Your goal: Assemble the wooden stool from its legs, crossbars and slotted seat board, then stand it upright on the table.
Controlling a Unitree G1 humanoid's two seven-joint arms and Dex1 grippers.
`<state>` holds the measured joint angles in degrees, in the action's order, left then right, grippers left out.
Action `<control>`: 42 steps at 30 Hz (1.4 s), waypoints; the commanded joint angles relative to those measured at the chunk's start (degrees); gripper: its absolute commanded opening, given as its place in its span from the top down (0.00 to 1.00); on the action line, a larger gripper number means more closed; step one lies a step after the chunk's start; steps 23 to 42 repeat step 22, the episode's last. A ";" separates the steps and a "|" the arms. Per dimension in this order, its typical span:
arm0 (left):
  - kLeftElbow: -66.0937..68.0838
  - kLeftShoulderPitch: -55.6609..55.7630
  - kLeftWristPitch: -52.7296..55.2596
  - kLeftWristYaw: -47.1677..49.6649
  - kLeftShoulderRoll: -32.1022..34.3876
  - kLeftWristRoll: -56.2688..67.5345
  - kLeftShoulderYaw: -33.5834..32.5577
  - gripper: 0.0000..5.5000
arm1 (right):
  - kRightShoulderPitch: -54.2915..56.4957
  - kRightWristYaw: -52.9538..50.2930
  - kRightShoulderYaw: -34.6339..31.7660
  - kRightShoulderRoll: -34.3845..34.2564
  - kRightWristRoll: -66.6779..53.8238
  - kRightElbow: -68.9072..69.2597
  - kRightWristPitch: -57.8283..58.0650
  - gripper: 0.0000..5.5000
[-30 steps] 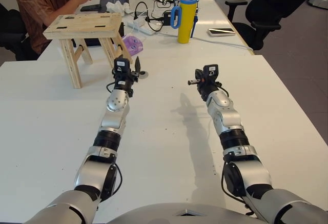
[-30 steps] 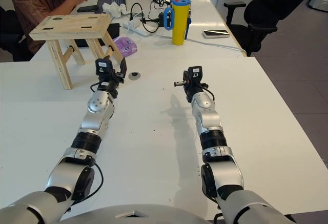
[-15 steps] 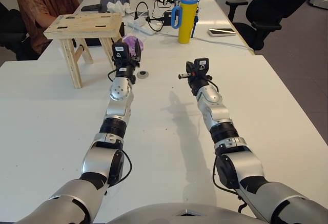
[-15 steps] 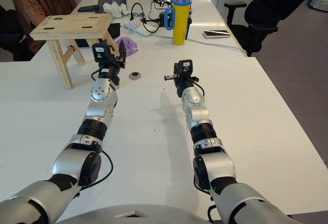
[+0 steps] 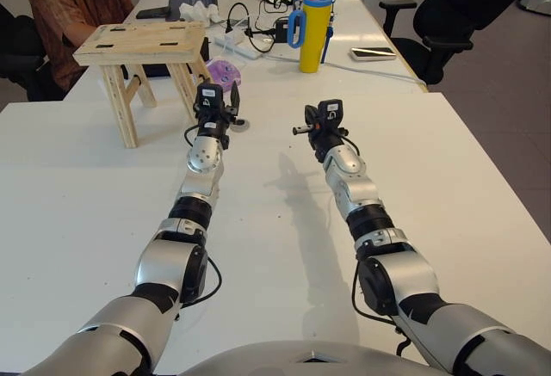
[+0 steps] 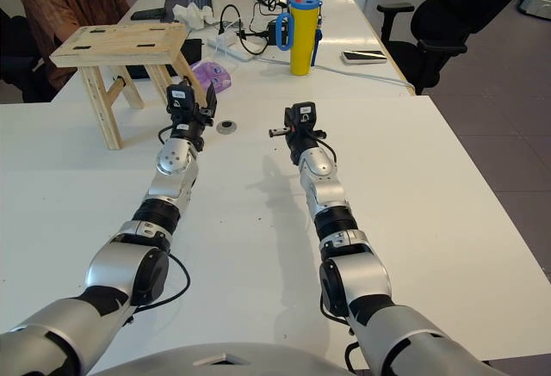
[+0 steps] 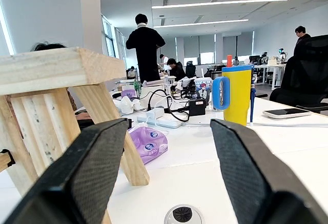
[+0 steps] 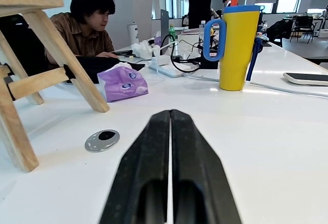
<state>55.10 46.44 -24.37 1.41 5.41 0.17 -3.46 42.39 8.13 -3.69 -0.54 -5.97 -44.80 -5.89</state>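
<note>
One wooden stool [image 5: 142, 42] stands assembled and upright on the table [image 5: 77, 187], just beyond your left gripper [image 5: 219, 102], whose jaws are spread and empty. Your right gripper [image 5: 299, 129] hovers alongside with its jaws pressed together, and a metal grommet [image 6: 226, 126] lies between the two.

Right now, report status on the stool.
Left tool open, right tool shut, both empty. Stool assembled, upright on table. Purple pack and metal grommet by its legs.
</note>
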 commanded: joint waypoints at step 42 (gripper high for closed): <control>11.53 11.99 0.30 -4.46 3.06 -0.55 -2.10 0.46 | -0.45 0.58 0.74 -1.21 0.44 0.77 0.43 1.00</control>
